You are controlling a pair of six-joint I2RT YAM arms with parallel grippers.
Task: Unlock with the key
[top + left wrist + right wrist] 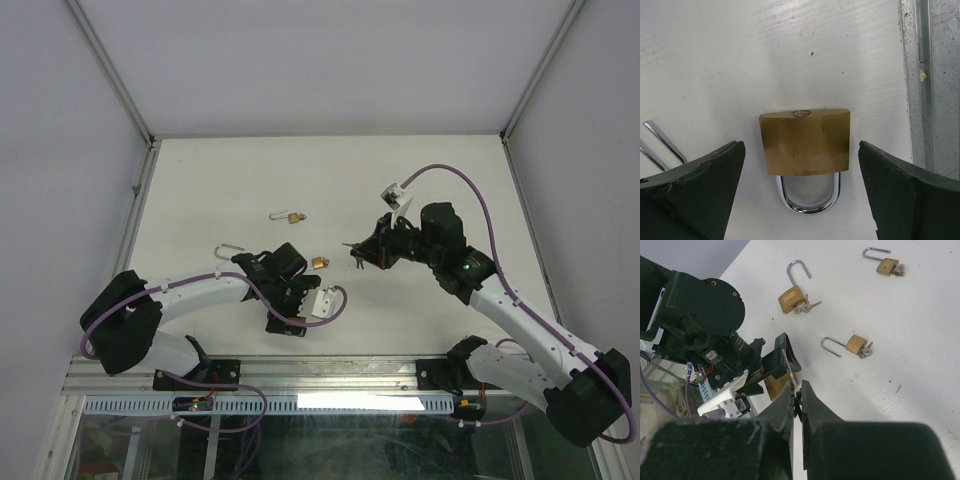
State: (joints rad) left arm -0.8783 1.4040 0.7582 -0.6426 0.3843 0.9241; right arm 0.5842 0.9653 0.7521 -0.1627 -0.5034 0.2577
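A shut brass padlock [805, 142] lies flat on the white table, its keyhole [801, 113] facing away and its chrome shackle [807, 200] toward the wrist. My left gripper [801, 146] stands open with a finger [705, 190] on each side of the lock body, not touching it. The top view shows the same padlock [318, 262] mostly hidden between the left gripper's fingers. My right gripper [796, 387] is shut on a small key [788, 367], whose blade points at the padlock [771, 388]. From above, the right gripper [358, 250] hovers farther out and to the right of the lock.
Three other brass padlocks with keys in them lie farther out: one with an open shackle [791, 299], one far off [887, 265] and one mid-table [856, 344]. Two other padlocks [290, 216] and an open shackle [230, 250] show from above. A metal rail [925, 85] edges the table.
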